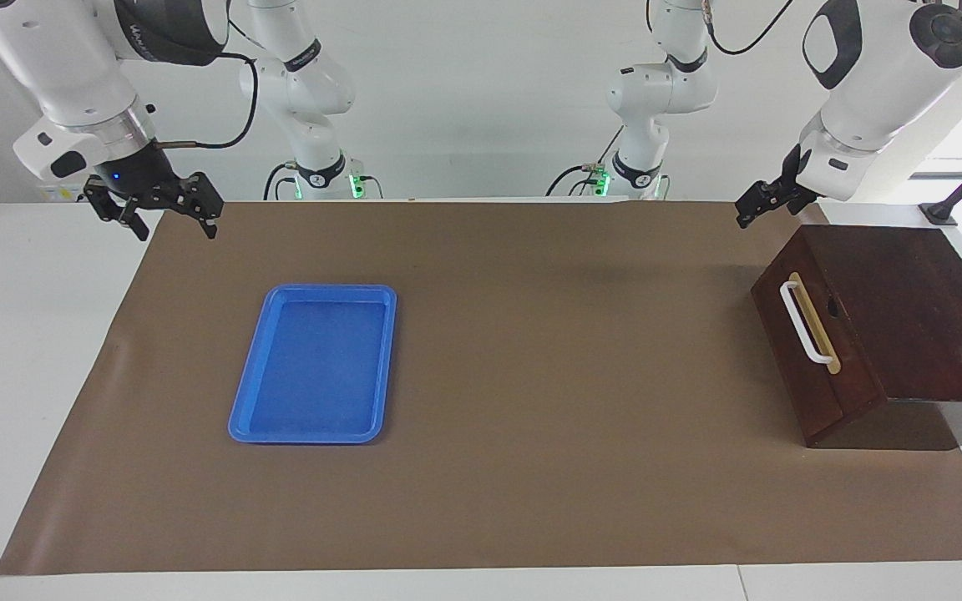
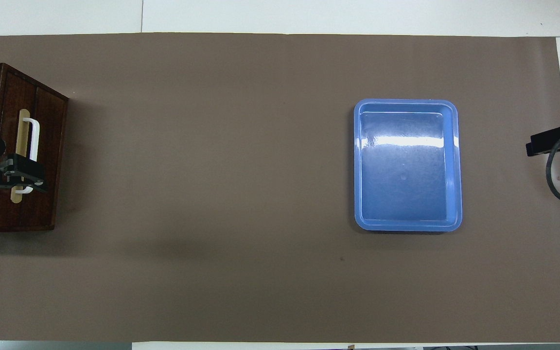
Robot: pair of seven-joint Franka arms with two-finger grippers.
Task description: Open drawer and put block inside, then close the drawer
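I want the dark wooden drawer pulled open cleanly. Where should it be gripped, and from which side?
Probably the white bar handle on the dark brown wooden drawer: it stands off its pale strip, leaving a gap. Approach from in front of the drawer, fingers straddling the bar across its length.

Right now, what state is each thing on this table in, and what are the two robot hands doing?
drawer: shut, flush in its dark wooden box.
white handle: untouched.
blue tray: flat on the brown mat, nothing in it.
left gripper: open, raised near the box, holding nothing.
right gripper: open, raised at the mat's edge, waiting.
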